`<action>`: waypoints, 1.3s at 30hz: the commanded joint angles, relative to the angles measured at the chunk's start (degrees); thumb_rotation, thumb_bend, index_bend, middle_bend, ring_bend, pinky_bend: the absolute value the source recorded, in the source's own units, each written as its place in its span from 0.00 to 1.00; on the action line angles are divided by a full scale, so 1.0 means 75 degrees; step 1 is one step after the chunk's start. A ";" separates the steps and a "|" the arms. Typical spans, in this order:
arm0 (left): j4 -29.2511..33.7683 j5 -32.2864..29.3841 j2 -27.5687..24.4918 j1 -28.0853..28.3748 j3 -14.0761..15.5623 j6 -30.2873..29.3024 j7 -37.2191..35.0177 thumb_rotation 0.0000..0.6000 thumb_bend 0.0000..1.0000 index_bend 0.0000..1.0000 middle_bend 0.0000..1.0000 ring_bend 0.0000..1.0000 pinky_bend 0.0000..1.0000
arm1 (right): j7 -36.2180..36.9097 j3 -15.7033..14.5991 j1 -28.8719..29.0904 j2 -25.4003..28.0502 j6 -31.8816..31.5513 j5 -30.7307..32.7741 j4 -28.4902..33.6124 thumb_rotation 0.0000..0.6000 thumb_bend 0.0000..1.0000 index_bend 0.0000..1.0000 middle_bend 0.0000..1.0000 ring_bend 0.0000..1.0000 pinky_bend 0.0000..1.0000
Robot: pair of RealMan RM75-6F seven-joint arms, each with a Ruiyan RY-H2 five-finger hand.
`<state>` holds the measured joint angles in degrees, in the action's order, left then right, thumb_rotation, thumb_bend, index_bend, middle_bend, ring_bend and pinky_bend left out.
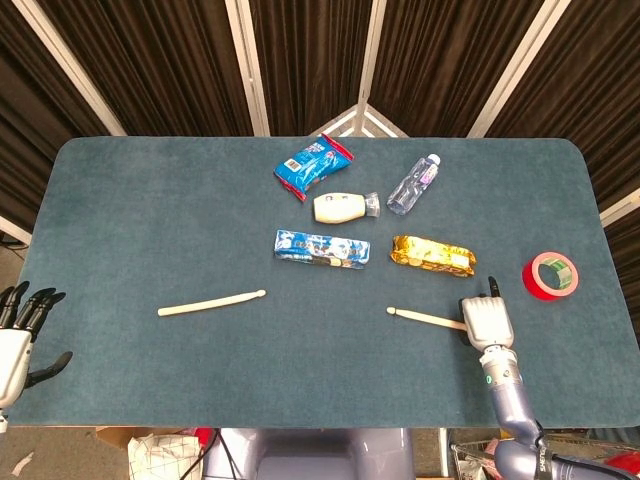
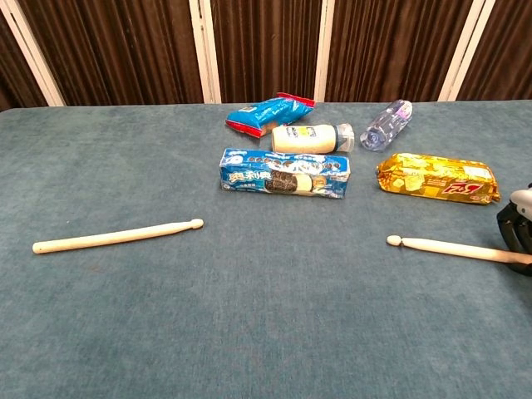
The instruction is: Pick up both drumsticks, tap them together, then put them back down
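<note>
**Head view: my right hand on one drumstick, the other untouched**

Head view shows my right hand (image 1: pixel 486 320) sitting palm-down over the butt end of the right drumstick (image 1: pixel 425 318), near the table's right front. My fingers are wrapped around that end of the stick, gripping it; in the chest view only the edge of the hand (image 2: pixel 517 229) shows at the frame's right border, with the stick (image 2: pixel 440 247) running out from it toward the left, tip pointing to the table's middle.

The left drumstick (image 1: pixel 211 303) lies flat on the blue table (image 1: pixel 150 210), well apart from both my hands, its tip pointing right. My left hand (image 1: pixel 20 330) hovers off the table's left front corner, fingers spread and holding nothing.

Behind the sticks lie a blue cookie pack (image 1: pixel 322 248), a gold snack pack (image 1: pixel 432 254), a small white bottle (image 1: pixel 343 207), a blue pouch (image 1: pixel 313 165) and a clear water bottle (image 1: pixel 413 184). A red tape roll (image 1: pixel 550 276) sits beside my right hand, toward the right edge.
</note>
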<state>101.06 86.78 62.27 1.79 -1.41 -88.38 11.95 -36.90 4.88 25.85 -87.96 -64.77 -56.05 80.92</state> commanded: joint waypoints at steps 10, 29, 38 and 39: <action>0.0004 -0.0008 0.0013 0.0004 -0.0004 0.0008 0.0020 1.00 0.28 0.19 0.15 0.00 0.00 | 0.0316 -0.0017 0.0039 0.0178 0.0058 -0.0397 0.0104 1.00 0.42 0.69 0.63 0.43 0.04; -0.0002 -0.0025 0.0040 0.0013 -0.0005 0.0029 0.0072 1.00 0.28 0.19 0.14 0.00 0.00 | 0.3107 -0.0199 0.0043 0.1018 0.0124 -0.2542 0.0220 1.00 0.46 0.70 0.65 0.45 0.04; -0.0015 -0.0024 0.0094 0.0081 0.0023 0.0173 0.0151 1.00 0.28 0.20 0.14 0.00 0.00 | 0.6087 -0.0225 -0.0011 0.1757 -0.0634 -0.4159 0.0286 1.00 0.46 0.72 0.66 0.45 0.04; -0.0016 -0.0024 0.0100 0.0089 0.0024 0.0186 0.0158 1.00 0.28 0.20 0.14 0.00 0.00 | 0.6262 -0.0204 -0.0017 0.1830 -0.0734 -0.4250 0.0325 1.00 0.46 0.72 0.66 0.45 0.04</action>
<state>100.94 86.59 63.00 2.44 -1.24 -86.99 13.12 5.44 3.31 25.93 -76.65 -67.50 -84.13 82.94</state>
